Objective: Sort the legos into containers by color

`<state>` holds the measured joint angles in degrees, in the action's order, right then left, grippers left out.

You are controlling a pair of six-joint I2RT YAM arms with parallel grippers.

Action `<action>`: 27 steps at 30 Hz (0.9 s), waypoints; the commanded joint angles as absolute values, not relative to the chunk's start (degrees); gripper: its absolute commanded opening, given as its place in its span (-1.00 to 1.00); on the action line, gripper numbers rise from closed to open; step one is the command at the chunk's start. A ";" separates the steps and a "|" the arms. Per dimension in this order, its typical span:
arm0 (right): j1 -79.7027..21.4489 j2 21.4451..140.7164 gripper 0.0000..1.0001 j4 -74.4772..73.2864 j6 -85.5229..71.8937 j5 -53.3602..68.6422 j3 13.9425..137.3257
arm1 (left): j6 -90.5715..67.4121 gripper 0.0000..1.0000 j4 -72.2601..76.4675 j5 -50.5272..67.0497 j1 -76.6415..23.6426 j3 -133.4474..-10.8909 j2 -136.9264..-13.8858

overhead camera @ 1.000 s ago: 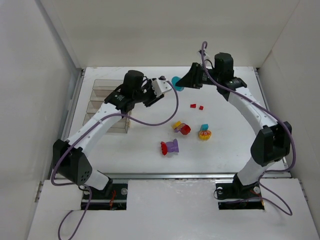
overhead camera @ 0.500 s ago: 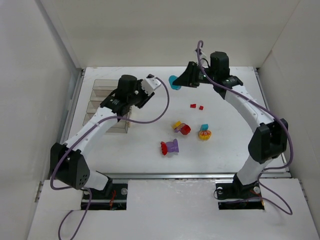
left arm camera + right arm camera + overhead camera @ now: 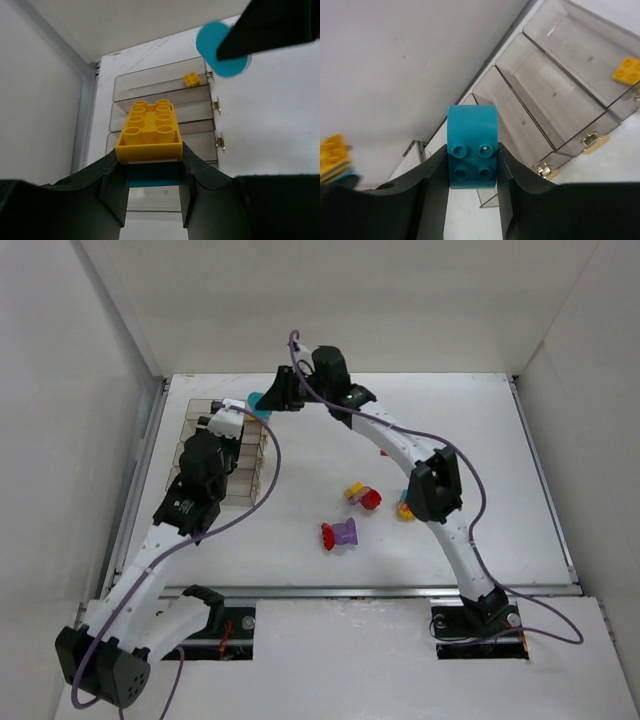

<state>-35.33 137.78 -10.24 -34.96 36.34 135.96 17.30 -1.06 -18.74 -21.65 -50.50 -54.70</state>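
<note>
My left gripper (image 3: 154, 165) is shut on a yellow brick (image 3: 150, 127) with a blue brick (image 3: 152, 177) stuck under it, above the row of clear containers (image 3: 155, 87). In the top view this gripper (image 3: 232, 420) hangs over the containers (image 3: 196, 412). My right gripper (image 3: 472, 170) is shut on a cyan brick (image 3: 472, 145) with a rounded end. It hovers (image 3: 265, 400) by the far right corner of the row, close to the left gripper. A small yellow brick (image 3: 191, 79) lies in the far container.
Loose clumps lie mid-table: yellow, purple and red (image 3: 362, 494), and red with purple (image 3: 340, 533). An orange one (image 3: 404, 508) is partly hidden behind the right arm. White walls close in the table on the left and at the back.
Both arms swung left. The left gripper went back over the containers with its yellow brick. The right gripper carried the cyan brick from the back middle to the containers' far corner.
</note>
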 commanded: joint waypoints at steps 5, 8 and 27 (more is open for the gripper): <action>-41.30 141.68 -1.00 1.56 -38.14 24.72 138.62 | 12.30 -1.00 4.04 -28.48 -20.83 -46.93 -45.28; -43.67 144.04 -1.00 5.19 -37.00 21.36 135.97 | 12.30 -1.00 4.75 -27.77 -20.83 -46.41 -43.25; -51.77 138.78 -1.00 0.26 -18.02 19.69 121.12 | 9.49 -1.00 3.16 -25.49 -17.23 -44.65 -41.31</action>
